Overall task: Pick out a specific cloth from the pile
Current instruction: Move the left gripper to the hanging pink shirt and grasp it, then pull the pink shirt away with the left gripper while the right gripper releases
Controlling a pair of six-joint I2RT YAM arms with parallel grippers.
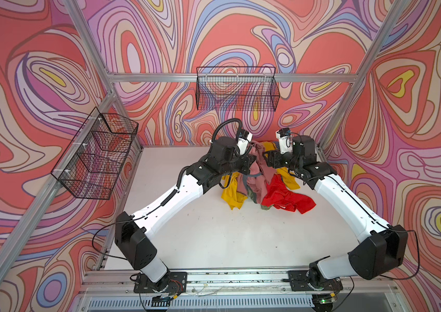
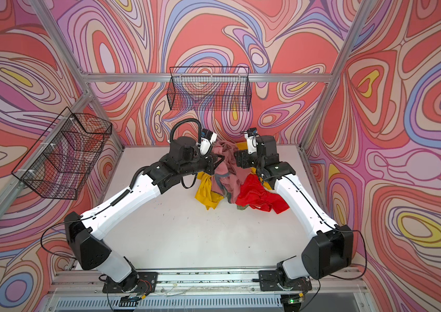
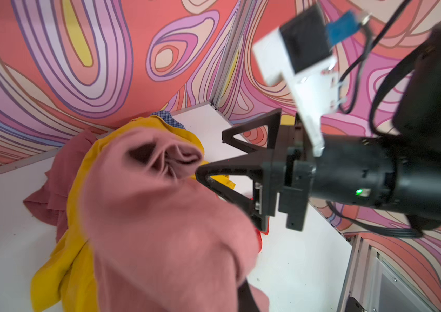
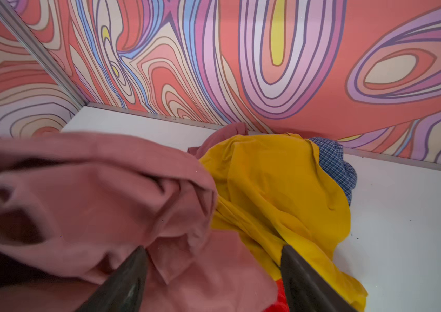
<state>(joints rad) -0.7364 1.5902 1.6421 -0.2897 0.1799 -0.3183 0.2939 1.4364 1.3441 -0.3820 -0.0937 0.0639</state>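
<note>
Pile (image 1: 281,195): yellow, red, olive garments heaped on white table (image 1: 214,232), far side. Cloth (image 1: 257,173): dusty rose-pink, grey-blue trim, bunched, raised atop it.

Far back on my table (image 1: 214,237), between my left arm (image 1: 170,200) and right arm (image 1: 343,200), sits the pile (image 1: 281,195). On top lies the cloth (image 1: 257,173).

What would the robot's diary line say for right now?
left gripper: shut on pink cloth | right gripper: open, beside it | pink cloth: raised, lower end on pile
</note>
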